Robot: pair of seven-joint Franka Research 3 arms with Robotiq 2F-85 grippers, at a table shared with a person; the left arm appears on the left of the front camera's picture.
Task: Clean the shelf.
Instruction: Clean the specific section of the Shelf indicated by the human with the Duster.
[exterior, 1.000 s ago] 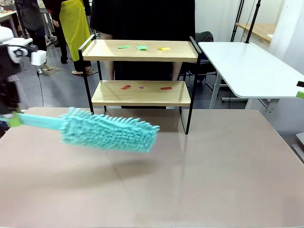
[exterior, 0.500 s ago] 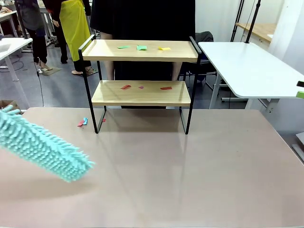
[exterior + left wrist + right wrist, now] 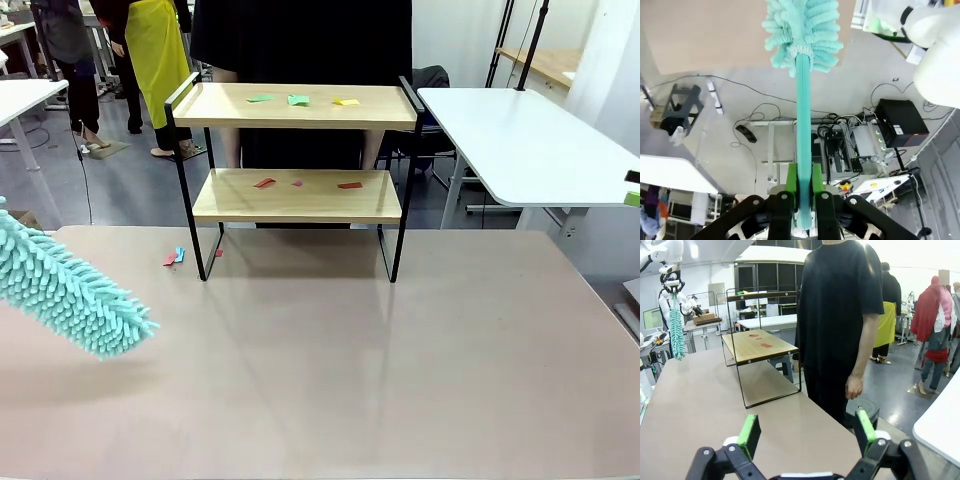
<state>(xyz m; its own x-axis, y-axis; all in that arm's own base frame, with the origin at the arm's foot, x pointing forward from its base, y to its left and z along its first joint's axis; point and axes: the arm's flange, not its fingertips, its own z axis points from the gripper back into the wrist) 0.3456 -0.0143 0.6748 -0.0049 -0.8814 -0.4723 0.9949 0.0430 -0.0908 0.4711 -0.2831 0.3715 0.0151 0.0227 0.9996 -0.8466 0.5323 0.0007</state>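
Grip firm, the left gripper [image 3: 803,181] has its green pads [image 3: 791,177] clamped on the turquoise handle [image 3: 803,115] of a fluffy duster [image 3: 70,295], whose head points away from the wrist. A second ago that head lay level over the table [image 3: 420,350], just in front of the shelf's lower left corner. It now hangs at 9 o'clock in the front view, tilted down toward 4 o'clock and well apart from the shelf.

The shelf [image 3: 230,205] stands at 12 o'clock on the table's far edge, with a person [image 3: 300,40] in black right behind it. Its top board [image 3: 385,108] carries the same green and yellow paper scraps [image 3: 298,100] as before. The lower board [image 3: 375,205] keeps its red scraps [image 3: 264,183]. With the duster swung aside, a few more scraps [image 3: 174,257] show on the table at the shelf's 7 o'clock, beside its left leg; whether they came off a board cannot be told.

The right gripper [image 3: 807,432] sits at the table's 3 o'clock side, jaws spread wide and holding nothing.

The swing outward looks like a pull-back between sweeps rather than an ending. Both boards are still littered, so most of the cleaning appears left to do.
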